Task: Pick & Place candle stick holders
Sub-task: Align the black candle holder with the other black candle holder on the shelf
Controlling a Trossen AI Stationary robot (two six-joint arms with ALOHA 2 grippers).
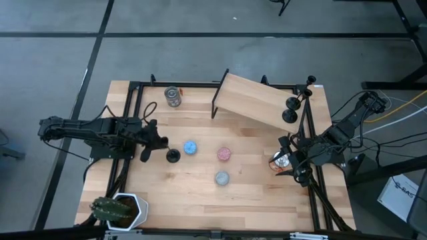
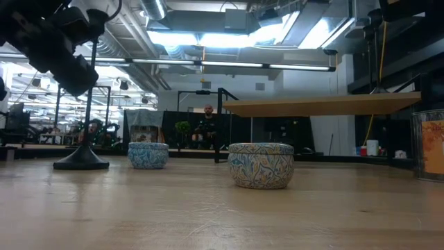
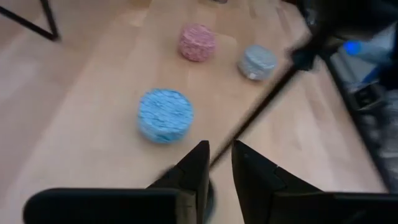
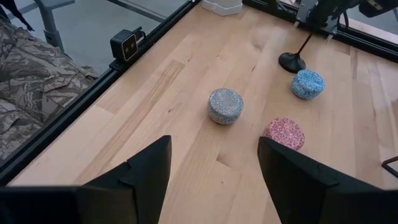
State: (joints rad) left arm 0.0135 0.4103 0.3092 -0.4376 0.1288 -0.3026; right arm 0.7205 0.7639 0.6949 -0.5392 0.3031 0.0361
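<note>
Reaching in from the table's left edge, the left gripper [image 1: 155, 143] sits at the stem of 1 black candle stick holder [image 1: 173, 156], whose round base rests flat on the wood left of the table's middle. In the left wrist view its fingers [image 3: 194, 171] stand close together with the thin stem running up from the narrow gap between them; whether they pinch it or merely flank it cannot be told. Just beyond the base lies a blue disc [image 1: 190, 147], then a pink disc [image 1: 224, 154] and a grey disc [image 1: 221, 178] toward the middle. A sloping wooden shelf [image 1: 250, 100] rises at the far edge, with 2 more holders [image 1: 291, 110] at its right end. A shiny can [image 1: 173, 97] stands near the far left corner. A potted cactus [image 1: 117, 209] fills the near left corner. The right gripper [image 1: 288, 162] waits by the right edge, fingers spread wide and empty.
</note>
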